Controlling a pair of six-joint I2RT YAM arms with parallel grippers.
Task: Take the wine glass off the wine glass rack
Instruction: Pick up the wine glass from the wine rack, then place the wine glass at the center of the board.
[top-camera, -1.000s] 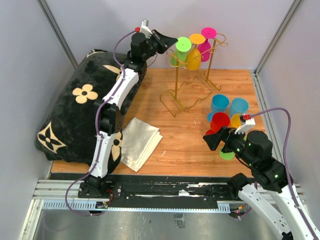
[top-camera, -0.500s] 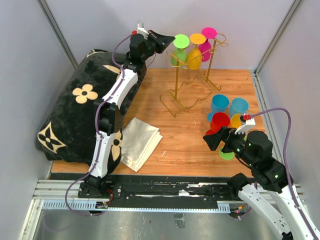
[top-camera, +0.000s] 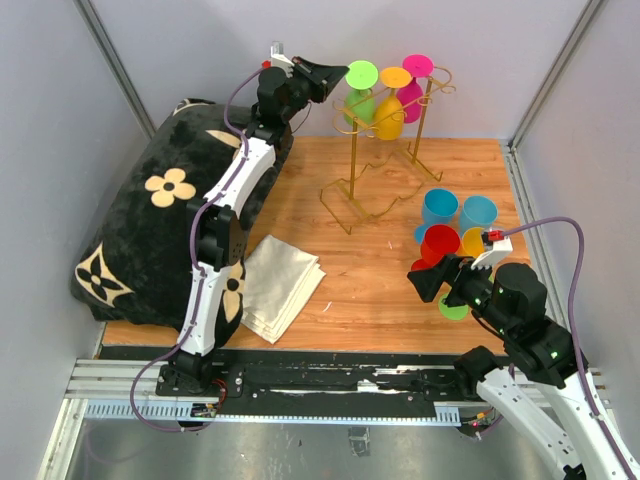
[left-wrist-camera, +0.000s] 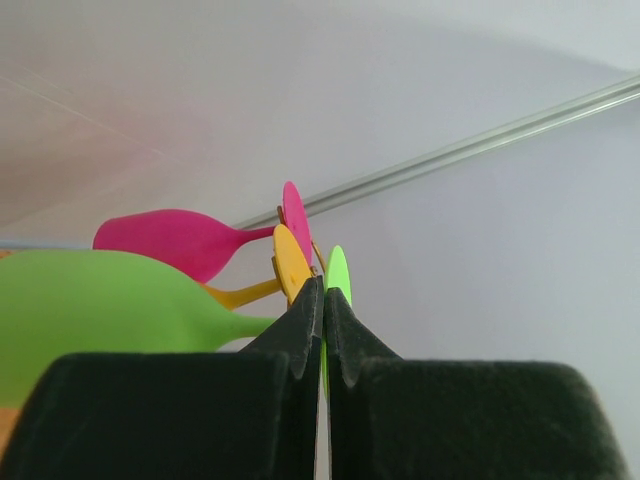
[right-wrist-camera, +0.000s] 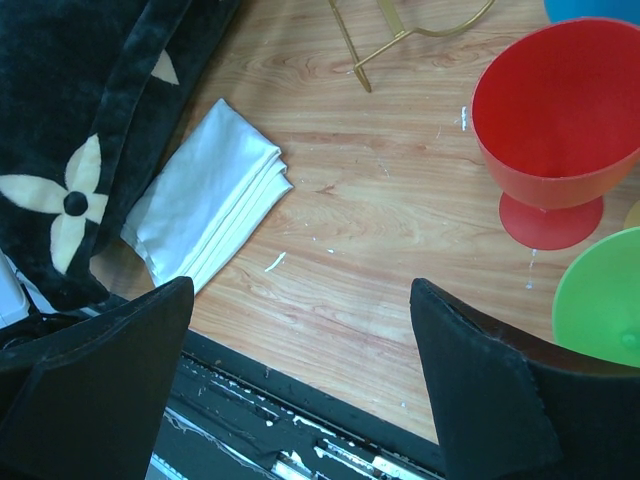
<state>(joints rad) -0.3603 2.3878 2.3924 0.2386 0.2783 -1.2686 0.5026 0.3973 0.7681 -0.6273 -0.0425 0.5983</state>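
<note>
- wine glass in red (right-wrist-camera: 555, 120) stands on the tabletop (top-camera: 380, 290) just ahead of the right gripper (right-wrist-camera: 300, 300), whose jaws are spread wide and hold nothing.
- far back, the left gripper (left-wrist-camera: 322, 295) has its jaws pinched on the foot of the green wine glass (top-camera: 362, 75), which is bowl-down at the wine glass rack (top-camera: 352, 195) top rail.

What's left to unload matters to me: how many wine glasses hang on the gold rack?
3: the green wine glass at the rack's left end, its foot pinched by the left fingers; the yellow wine glass in the middle; the pink wine glass rightmost. None seems hidden.
</note>
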